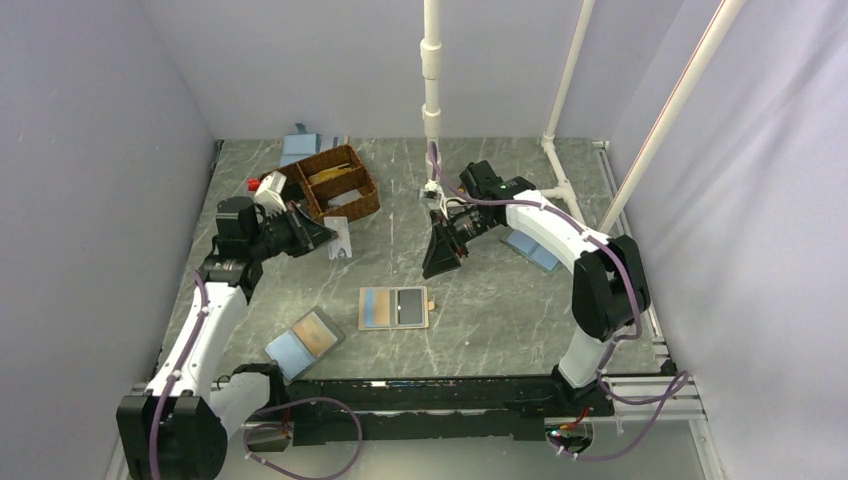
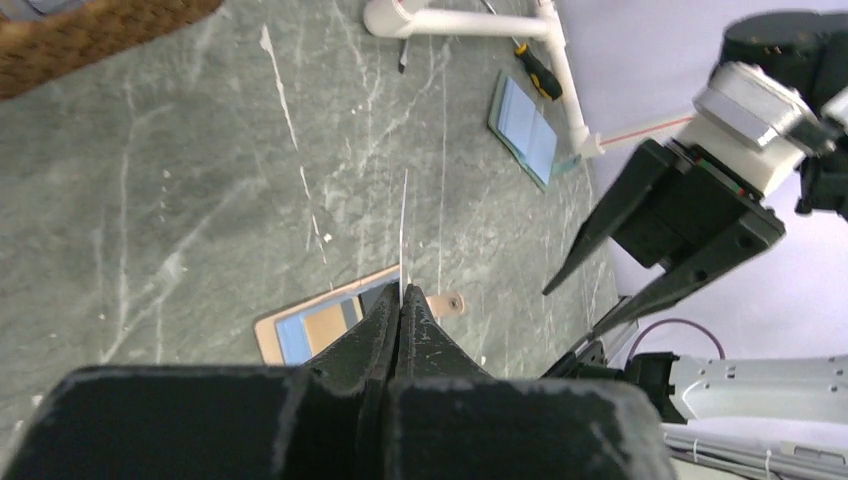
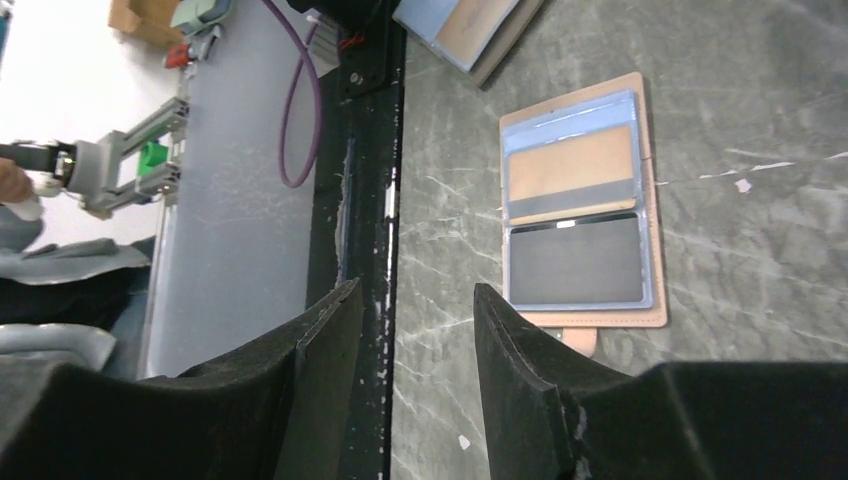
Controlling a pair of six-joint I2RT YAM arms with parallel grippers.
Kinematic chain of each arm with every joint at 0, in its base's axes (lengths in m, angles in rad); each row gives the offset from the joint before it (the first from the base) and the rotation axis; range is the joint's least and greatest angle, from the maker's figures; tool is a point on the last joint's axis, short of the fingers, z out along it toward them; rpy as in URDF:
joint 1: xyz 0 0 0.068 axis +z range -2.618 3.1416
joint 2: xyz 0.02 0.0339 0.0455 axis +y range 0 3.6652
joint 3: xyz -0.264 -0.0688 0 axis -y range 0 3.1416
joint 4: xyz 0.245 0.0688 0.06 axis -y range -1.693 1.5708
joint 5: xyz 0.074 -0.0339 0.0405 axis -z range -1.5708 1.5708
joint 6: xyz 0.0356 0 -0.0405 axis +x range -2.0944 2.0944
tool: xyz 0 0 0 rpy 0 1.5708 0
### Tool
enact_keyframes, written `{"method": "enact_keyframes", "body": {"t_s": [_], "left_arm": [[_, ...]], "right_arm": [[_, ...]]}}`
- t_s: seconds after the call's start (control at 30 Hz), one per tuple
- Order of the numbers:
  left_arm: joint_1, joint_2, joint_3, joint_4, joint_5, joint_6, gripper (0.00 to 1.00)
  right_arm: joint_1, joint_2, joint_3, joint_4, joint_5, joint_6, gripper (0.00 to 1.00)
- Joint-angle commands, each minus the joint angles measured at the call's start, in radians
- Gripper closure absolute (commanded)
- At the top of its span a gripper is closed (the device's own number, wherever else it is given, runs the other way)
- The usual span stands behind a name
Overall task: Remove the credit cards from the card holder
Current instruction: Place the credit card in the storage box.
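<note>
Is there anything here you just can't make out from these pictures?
- Left wrist view: the card pinched by the left gripper shows edge-on, face unseen.
- Top view: the right arm hides part of a blue folder.
- Right wrist view: the top edge cuts off a brown-and-blue folder.

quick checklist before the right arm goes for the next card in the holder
1. Left gripper shut on its thin card: ok, the card is pinched edge-on between the fingers.
2. Right gripper open and empty: ok.
3. Card holder lying open and flat: ok.
4. Cards there to pull: not ok, no card shows in its pockets.
5. Right gripper lined up over the card holder: not ok, it hangs off to one side of it.
</note>
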Motion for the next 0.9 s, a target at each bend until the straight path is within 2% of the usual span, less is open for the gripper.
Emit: {"method": "enact_keyframes", "body": {"t_s": [0.0, 0.2, 0.5, 0.6, 0.73, 0.87], "left_arm": [[0.077, 0.029, 0.071, 0.016, 0.067, 0.028, 1.0], [0.191, 0.087, 0.089, 0.067, 0.145, 0.012, 1.0], [0.293, 0.298, 0.2, 0.143, 0.272, -0.033, 1.0], [0.294, 0.367, 0.295, 0.07, 0.266, 0.082, 1.0], [0.293, 0.469, 0.467, -0.109, 0.216, 0.32, 1.0], [0.29, 0.567, 0.622, -0.22, 0.253, 0.554, 1.0]], "right_arm": [[0.001, -0.088, -0.014, 0.042, 0.052, -0.051, 0.52], [-0.011, -0.122, -0.012, 0.023, 0.07, -0.084, 0.52], [-0.018, -0.154, -0.011, -0.018, 0.11, -0.164, 0.52], [-0.018, -0.14, -0.004, -0.042, 0.112, -0.193, 0.51], [-0.019, -0.121, 0.007, -0.069, 0.105, -0.22, 0.52], [-0.019, -0.113, 0.008, -0.079, 0.103, -0.236, 0.51]]}}
